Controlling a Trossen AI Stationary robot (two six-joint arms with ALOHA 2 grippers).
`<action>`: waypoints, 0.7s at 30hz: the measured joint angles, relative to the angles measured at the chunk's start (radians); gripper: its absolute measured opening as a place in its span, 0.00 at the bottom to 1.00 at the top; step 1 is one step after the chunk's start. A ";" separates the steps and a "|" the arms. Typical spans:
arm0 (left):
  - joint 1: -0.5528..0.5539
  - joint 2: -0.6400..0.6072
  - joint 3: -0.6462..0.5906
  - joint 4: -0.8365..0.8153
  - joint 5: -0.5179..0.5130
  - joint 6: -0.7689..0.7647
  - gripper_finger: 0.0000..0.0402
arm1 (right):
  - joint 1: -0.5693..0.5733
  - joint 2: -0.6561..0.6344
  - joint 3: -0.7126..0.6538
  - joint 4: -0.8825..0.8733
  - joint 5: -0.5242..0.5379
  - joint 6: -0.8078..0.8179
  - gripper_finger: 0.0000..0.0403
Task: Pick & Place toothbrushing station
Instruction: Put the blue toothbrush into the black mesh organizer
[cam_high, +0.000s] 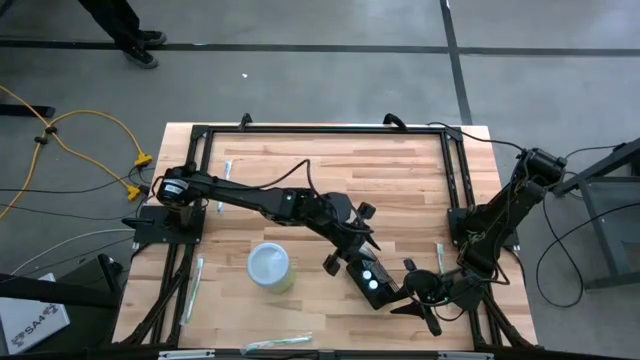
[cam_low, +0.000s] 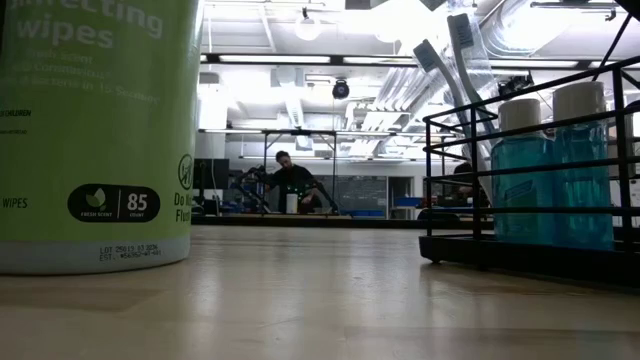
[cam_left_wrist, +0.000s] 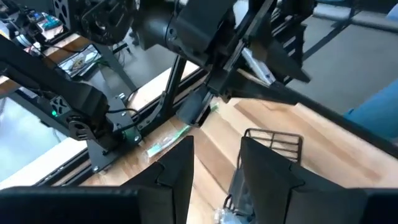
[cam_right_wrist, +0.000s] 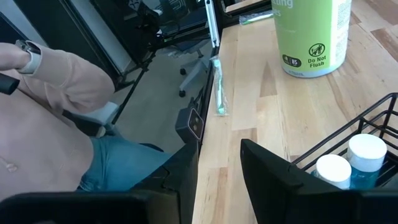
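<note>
The toothbrushing station (cam_high: 372, 280) is a black wire rack holding two blue bottles with white caps (cam_right_wrist: 351, 158) and upright toothbrushes (cam_low: 455, 55). It stands on its base at the table's near right (cam_low: 530, 250). My left gripper (cam_high: 358, 268) is open at the rack's far-left end. In the left wrist view (cam_left_wrist: 216, 149) the rack's rim (cam_left_wrist: 273, 140) shows just past one finger. My right gripper (cam_high: 410, 288) is open at the rack's right end. In its wrist view (cam_right_wrist: 219, 152) only bare wood shows between the fingers, and the rack lies beside one finger.
A green wipes canister (cam_high: 270, 268) stands left of the rack, near the table's middle. Wrapped toothbrushes lie along the edges (cam_right_wrist: 219, 93) (cam_high: 275, 345). A person in a beige sleeve (cam_right_wrist: 56, 81) stands close to the table's near right corner. Black frame rails (cam_high: 455, 180) border the table.
</note>
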 joint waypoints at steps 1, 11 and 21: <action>0.000 -0.002 0.000 0.004 0.011 -0.009 0.32 | 0.000 0.000 0.000 0.000 0.000 0.002 0.28; 0.026 -0.027 0.000 -0.022 0.108 -0.106 0.32 | 0.000 0.000 0.000 -0.002 0.000 0.018 0.28; 0.052 -0.032 0.000 -0.028 0.132 -0.155 0.32 | 0.000 0.000 0.000 0.000 0.011 0.018 0.28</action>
